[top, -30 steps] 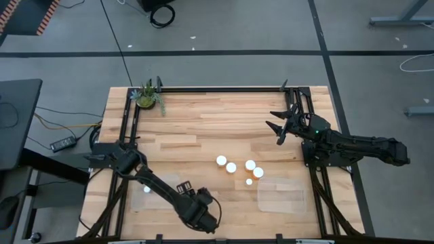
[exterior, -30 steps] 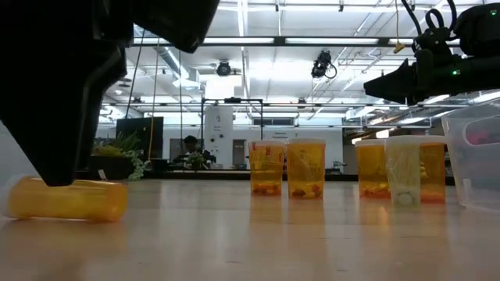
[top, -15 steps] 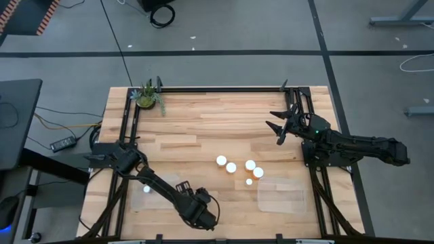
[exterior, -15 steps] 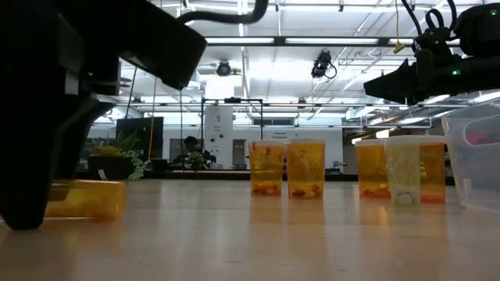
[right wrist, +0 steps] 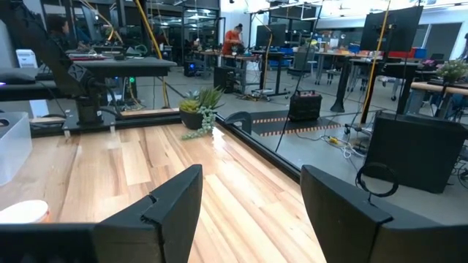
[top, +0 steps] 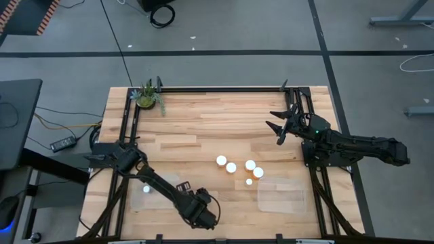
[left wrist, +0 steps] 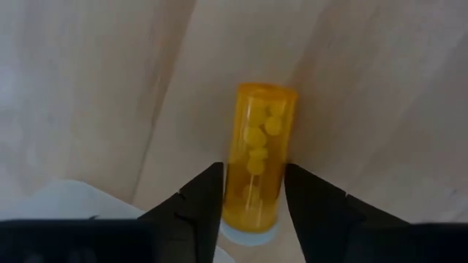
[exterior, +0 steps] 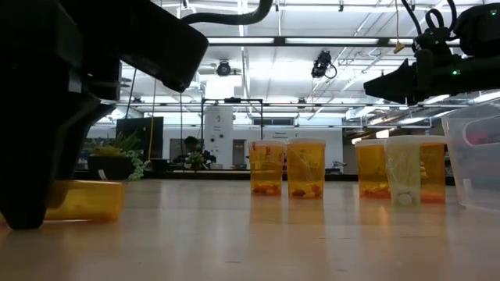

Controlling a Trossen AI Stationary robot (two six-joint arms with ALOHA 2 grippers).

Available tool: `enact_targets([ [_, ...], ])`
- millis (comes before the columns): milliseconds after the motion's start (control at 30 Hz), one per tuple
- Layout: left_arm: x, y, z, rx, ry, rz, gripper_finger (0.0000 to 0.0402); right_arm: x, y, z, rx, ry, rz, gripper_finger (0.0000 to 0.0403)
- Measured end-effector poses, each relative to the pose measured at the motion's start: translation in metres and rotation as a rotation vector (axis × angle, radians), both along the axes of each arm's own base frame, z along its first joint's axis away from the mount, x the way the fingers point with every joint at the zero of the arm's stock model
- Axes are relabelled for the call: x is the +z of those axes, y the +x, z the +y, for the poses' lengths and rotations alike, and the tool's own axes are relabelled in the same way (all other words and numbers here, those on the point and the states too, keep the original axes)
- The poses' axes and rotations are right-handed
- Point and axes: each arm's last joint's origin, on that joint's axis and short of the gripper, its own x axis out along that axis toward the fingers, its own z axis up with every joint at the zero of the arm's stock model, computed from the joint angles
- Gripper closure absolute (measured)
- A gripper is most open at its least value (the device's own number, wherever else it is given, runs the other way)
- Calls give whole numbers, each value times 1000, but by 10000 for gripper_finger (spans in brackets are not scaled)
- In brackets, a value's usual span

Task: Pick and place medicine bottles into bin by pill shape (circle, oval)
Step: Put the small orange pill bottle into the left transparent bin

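- Now the bottle (left wrist: 257, 157) in hand lies on its side on the worktop (top: 203, 129), near the front edge on the left, amber with round yellow pills inside and its white cap toward the left tool (left wrist: 252, 191).
- Left tool's fingers (left wrist: 203, 196) sit on either side of the bottle, spread about its width; whether they press it yet I cannot tell.
- To do the grasp well, I judge the fingers should close square across the body, near its middle, so it does not roll or pivot out, then lift straight up before carrying.
- Round pills suggest the circle bin; a clear bin (left wrist: 80, 201) shows just beside the bottle, and a second bin (top: 280, 195) lies to the right.
- Five more bottles (top: 231, 167) stand upright mid-worktop, well apart from the lying one.
- Right tool (top: 279, 127) waits open, raised over the right rear.
- Worktop is pale wood planks in a black frame, with a small plant (top: 147, 96) at the rear left corner.
- Beyond is a bright workshop with desks and a distant person (right wrist: 234, 35).
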Motion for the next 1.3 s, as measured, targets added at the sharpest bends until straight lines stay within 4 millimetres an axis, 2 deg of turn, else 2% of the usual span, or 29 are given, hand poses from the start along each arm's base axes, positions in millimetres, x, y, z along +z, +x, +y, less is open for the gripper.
enact_targets([
  [200, 1, 3, 3, 21, -12, -5, 294, 0, 0, 0, 0, 0, 0, 164],
  [333, 6, 9, 10, 46, -3, -24, 305, 0, 0, 0, 0, 0, 0, 164],
  [467, 29, 17, 17, 55, -39, -27, 292, 0, 0, 0, 0, 0, 0, 164],
  [567, 46, 20, 23, 54, -86, 39, 286, 0, 0, 0, 0, 0, 0, 164],
  [767, 82, 21, 36, 107, -164, 154, 289, 0, 0, 0, 0, 0, 0, 164],
  [933, 107, 24, 42, 161, -248, 184, 287, 0, 0, 0, 0, 0, 0, 164],
  [1100, 117, 24, 41, 208, -305, 184, 286, 0, 0, 0, 0, 0, 0, 164],
  [1300, 120, 17, 31, 251, -350, 215, 291, 0, 0, 0, 0, 0, 0, 164],
])
